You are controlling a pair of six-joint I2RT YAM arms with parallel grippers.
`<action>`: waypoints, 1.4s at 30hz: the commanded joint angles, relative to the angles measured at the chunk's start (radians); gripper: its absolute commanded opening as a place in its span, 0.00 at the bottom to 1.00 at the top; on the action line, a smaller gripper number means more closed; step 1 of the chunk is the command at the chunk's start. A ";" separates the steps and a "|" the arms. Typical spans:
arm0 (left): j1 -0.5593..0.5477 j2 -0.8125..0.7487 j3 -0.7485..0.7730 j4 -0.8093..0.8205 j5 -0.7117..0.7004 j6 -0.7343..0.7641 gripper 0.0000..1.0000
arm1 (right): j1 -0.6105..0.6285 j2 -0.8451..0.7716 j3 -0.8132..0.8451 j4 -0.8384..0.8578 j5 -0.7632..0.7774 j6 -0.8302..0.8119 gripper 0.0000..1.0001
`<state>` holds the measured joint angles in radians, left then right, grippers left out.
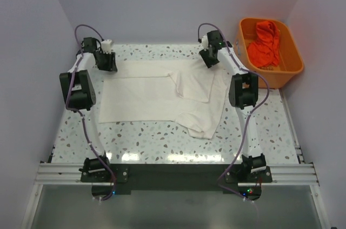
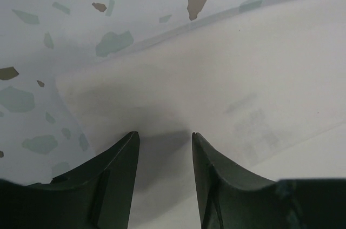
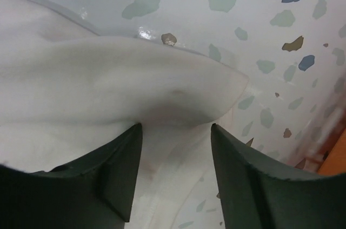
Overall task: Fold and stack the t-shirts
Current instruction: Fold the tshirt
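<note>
The left jaws stand parted and empty, their tips low over a flat corner of the white t-shirt point(image 2: 243, 78). The right jaws are parted too, gripping nothing, with a puffed fold of the same shirt just past their tips. The shirt lies spread across the far half of the speckled counter point(image 1: 162, 142) between the two arms, its right side rumpled and doubled over. An orange tub point(image 1: 284, 78) at the far right holds an orange garment point(image 1: 265, 42).
</note>
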<state>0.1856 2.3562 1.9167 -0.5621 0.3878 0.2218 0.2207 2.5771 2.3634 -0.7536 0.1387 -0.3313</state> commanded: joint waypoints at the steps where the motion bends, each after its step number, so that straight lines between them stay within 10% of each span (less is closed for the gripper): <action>1: 0.008 -0.067 -0.045 0.086 0.100 0.013 0.50 | 0.011 -0.095 -0.022 0.011 -0.062 -0.025 0.61; 8: -0.072 -0.510 -0.396 0.334 0.533 0.248 0.63 | 0.016 -0.408 -0.165 -0.163 -0.287 0.026 0.72; 14: -0.469 -0.633 -0.459 -0.189 0.582 0.967 0.63 | -0.027 -0.626 -0.548 -0.270 -0.461 0.070 0.62; 25: -1.049 -0.651 -0.702 0.083 0.378 0.958 0.67 | -0.035 -0.609 -0.914 -0.139 -0.535 0.152 0.43; 42: -1.155 -0.416 -0.619 0.261 0.246 0.887 0.53 | -0.038 -0.453 -0.872 -0.099 -0.373 0.166 0.39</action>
<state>-0.9649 1.9194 1.2438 -0.3515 0.6529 1.1183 0.1837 2.0659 1.4761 -0.9409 -0.3271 -0.1543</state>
